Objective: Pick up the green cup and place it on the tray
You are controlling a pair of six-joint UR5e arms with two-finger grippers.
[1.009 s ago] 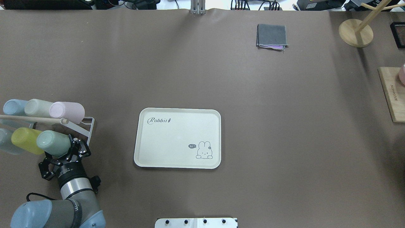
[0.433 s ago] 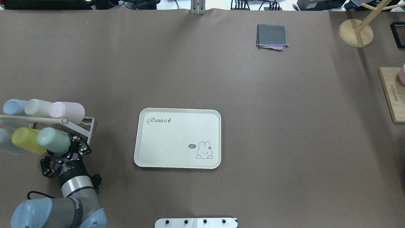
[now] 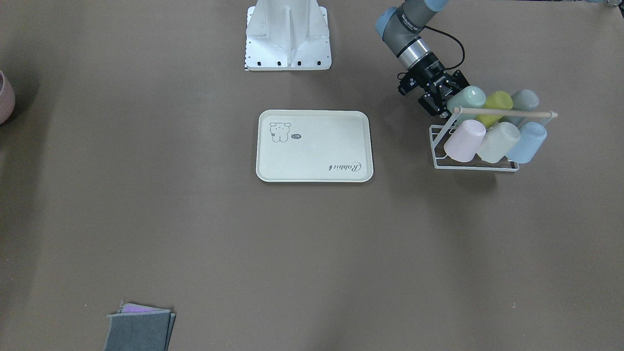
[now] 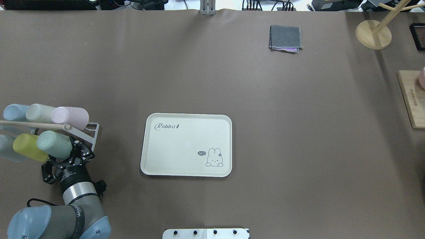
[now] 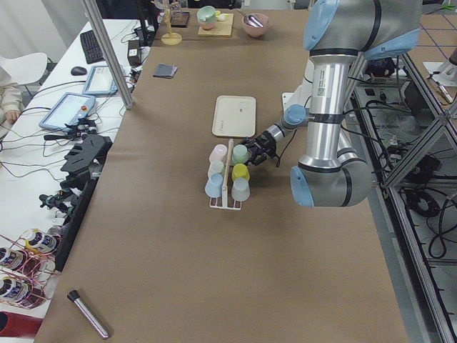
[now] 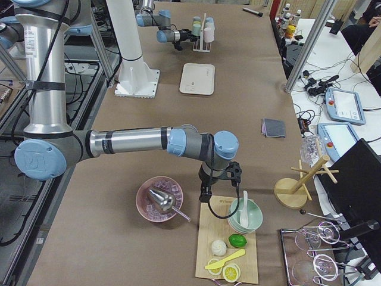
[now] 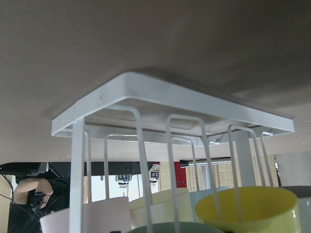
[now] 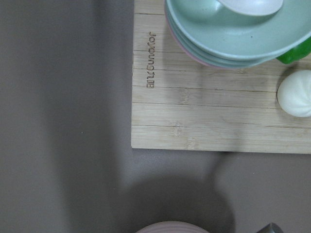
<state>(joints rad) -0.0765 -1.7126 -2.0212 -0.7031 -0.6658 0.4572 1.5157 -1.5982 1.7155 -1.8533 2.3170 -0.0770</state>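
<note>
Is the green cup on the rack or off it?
On it: the green cup stands upside down on the rack, beside the yellow cup, with the left gripper at its open end.

One camera looks down from over the robot's shoulders on the whole table (image 4: 298, 132): the tray (image 4: 186, 146) mid-table, the cup rack (image 4: 94, 131) at 9 o'clock. The one opposite faces back, so the cup rack sits at 2 o'clock. Two end cameras look along the table from far off. The left wrist camera is pressed close to the cup rack's wires, the green cup (image 7: 175, 228) at 6 o'clock; the right wrist's hangs close over a wooden board (image 8: 194, 111).
</note>
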